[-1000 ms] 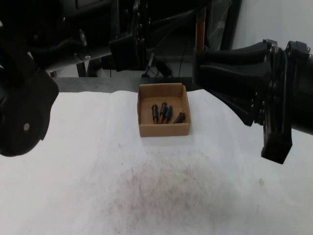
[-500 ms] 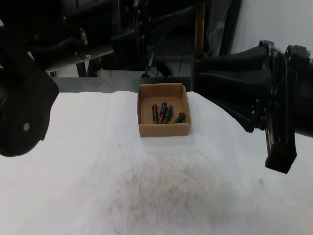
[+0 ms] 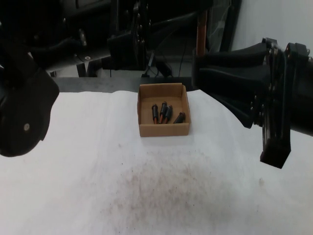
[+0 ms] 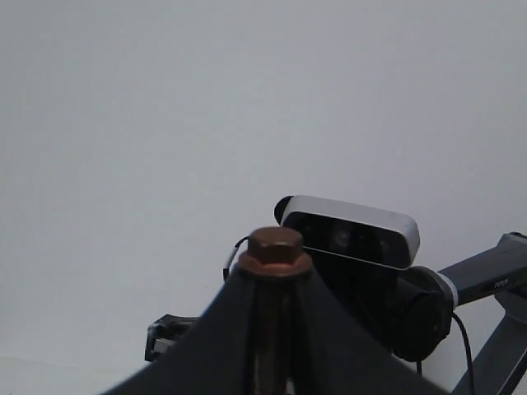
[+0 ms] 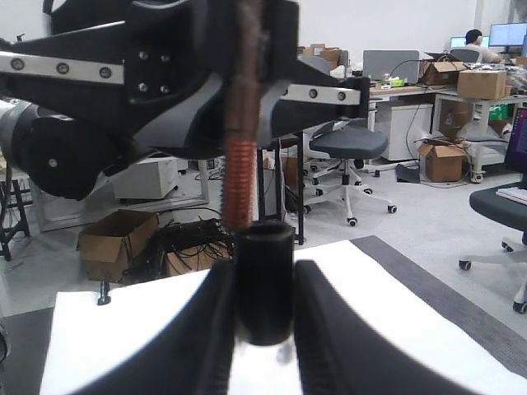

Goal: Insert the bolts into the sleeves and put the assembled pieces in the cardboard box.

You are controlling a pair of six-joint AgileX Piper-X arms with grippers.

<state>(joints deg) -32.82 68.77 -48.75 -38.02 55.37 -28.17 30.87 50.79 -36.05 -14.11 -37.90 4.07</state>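
My left gripper is shut on a copper bolt, whose hex head sticks out between the dark fingers. My right gripper is shut on a black sleeve, held upright. The bolt hangs threaded end down, its tip right at the sleeve's mouth. In the high view the bolt shows as a copper rod above the right arm's front end. The cardboard box stands mid-bench with several assembled pieces inside.
White paper covers the bench, stained dark near the front. The left arm's bulk looms over the bench's left side. A camera on the right arm sits behind the bolt head. Chairs and boxes fill the room beyond.
The right arm dipped slightly and rose back to about where it was. The box and its pieces have not moved.
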